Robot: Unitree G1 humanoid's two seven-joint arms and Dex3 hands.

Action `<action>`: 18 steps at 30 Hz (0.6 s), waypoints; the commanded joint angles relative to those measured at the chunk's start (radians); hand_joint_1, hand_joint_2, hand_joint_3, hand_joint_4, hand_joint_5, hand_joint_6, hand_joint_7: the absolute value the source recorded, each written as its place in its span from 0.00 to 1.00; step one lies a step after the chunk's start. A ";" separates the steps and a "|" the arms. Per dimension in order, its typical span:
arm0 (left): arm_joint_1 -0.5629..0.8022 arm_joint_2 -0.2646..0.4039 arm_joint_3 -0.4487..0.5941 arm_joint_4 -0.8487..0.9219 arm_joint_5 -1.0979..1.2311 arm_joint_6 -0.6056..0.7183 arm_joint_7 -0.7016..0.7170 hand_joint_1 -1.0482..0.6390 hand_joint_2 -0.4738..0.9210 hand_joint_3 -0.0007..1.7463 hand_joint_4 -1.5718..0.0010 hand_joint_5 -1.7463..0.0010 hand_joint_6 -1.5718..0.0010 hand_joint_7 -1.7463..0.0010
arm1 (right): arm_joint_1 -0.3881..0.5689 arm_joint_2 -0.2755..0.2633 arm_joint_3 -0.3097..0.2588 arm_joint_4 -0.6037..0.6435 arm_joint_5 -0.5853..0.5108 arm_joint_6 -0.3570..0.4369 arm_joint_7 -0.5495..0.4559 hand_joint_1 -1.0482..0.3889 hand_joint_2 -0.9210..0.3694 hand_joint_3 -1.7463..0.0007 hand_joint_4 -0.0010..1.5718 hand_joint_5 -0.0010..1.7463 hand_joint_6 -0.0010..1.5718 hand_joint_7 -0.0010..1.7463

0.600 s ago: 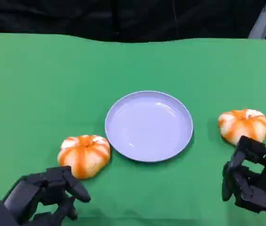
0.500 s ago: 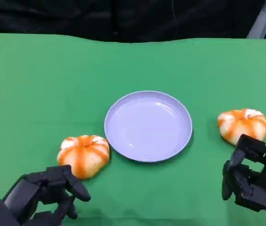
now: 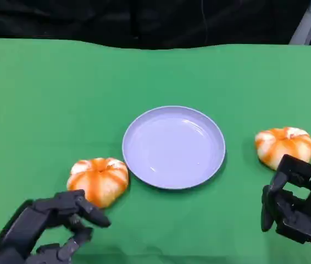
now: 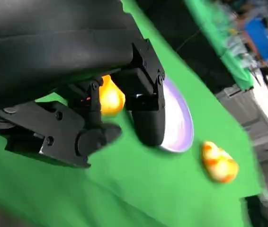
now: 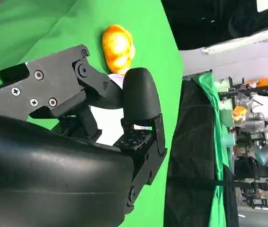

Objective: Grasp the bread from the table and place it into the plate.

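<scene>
Two orange-glazed breads on the green desk (image 3: pixel 45 99), either side of the lavender plate (image 3: pixel 173 147): left bread (image 3: pixel 98 180) just beside its rim, right bread (image 3: pixel 284 146) a little apart. Left hand (image 3: pixel 51 225) starting to open, holding nothing, near the left bread. Right hand (image 3: pixel 295 206) loosely curled, holding nothing, just before the right bread.

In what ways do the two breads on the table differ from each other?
The left bread lies close to the plate, nearly at its rim; the right bread lies apart from it, with green cloth between. The left bread shows almost whole, just beyond the left hand; the right bread is partly covered by the right hand. Both are round, orange with white patches, and neither is held.
</scene>
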 commanded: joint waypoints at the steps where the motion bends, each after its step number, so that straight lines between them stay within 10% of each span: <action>1: -0.033 0.059 0.042 -0.202 0.482 -0.029 0.217 0.15 1.00 0.09 0.87 0.93 0.65 0.98 | -0.014 -0.020 -0.012 -0.002 0.006 0.007 0.001 0.70 0.14 0.46 0.54 1.00 0.43 0.95; 18: -0.333 0.115 -0.173 0.139 0.846 0.238 0.205 0.03 1.00 0.13 1.00 1.00 0.83 1.00 | 0.000 -0.031 -0.019 -0.022 0.008 0.007 0.007 0.72 0.13 0.47 0.54 1.00 0.43 0.95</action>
